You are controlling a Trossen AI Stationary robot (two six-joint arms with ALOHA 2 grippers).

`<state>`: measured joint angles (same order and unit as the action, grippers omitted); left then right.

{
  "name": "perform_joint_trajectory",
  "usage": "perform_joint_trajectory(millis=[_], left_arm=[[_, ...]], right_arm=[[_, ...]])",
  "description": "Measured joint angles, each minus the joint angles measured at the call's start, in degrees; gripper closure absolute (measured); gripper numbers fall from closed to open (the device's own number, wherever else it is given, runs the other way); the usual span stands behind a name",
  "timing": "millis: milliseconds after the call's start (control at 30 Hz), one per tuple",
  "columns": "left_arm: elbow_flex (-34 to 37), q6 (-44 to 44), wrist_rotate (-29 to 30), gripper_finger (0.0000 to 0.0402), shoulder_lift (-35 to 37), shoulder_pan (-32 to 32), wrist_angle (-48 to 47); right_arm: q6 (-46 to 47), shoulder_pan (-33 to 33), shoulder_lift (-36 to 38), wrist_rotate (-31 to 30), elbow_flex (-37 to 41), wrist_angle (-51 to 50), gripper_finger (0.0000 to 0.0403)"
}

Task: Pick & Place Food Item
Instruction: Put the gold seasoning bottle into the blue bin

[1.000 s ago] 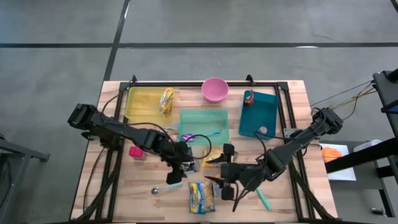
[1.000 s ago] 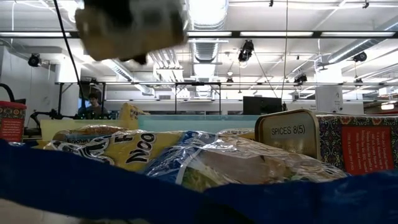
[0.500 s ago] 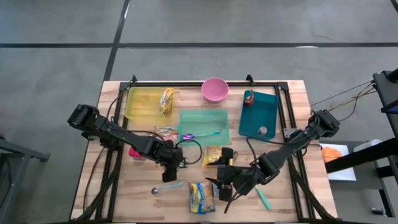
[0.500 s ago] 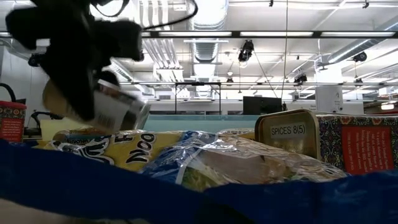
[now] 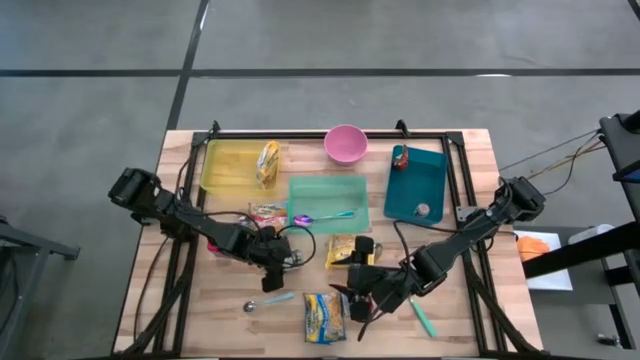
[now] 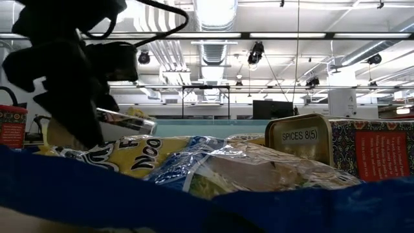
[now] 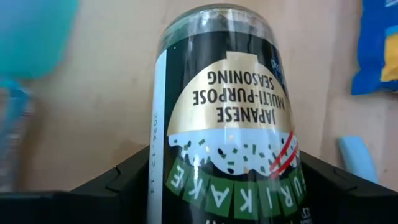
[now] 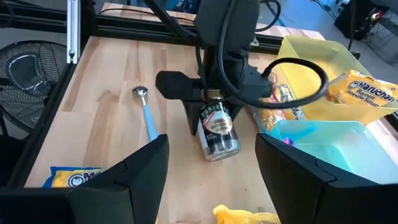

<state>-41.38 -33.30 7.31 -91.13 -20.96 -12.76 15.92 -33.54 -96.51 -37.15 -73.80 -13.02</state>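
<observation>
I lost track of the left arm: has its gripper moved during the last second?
Yes. In the high view the left gripper, holding the seasoning jar, has drawn back from near the noodle packet, toward the table's left side.

Seasoning jar (image 7: 227,118): black, gold-white label, green band; pink bowl (image 5: 345,143); yellow bin (image 5: 228,166).

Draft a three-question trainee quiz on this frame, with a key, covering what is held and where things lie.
1. True or false: the left gripper is holding the furikake seasoning jar.
2. Which container holds the purple spoon? A) yellow tray B) green tray C) teal tray
3. Fill in: the right gripper hovers with open fingers over the ____ packet near the table's front edge.

Key:
1. True; the jar sits between its fingers.
2. B, the green tray.
3. Noodle.
</observation>
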Motion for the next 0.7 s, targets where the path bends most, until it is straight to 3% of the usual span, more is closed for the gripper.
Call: perform_joint_trajectory(millis=[300, 700], left_arm=[[6.1, -2.5, 4.4, 0.0124, 0.0, -1.7, 11.0], [7.3, -2.7, 7.2, 0.0089, -0.2, -2.7, 12.0]], right_arm=[[0.2, 0.0, 0.0, 0.1, 0.0, 0.1, 0.0165], [0.2, 0.0, 0.0, 0.1, 0.0, 0.2, 0.0165]])
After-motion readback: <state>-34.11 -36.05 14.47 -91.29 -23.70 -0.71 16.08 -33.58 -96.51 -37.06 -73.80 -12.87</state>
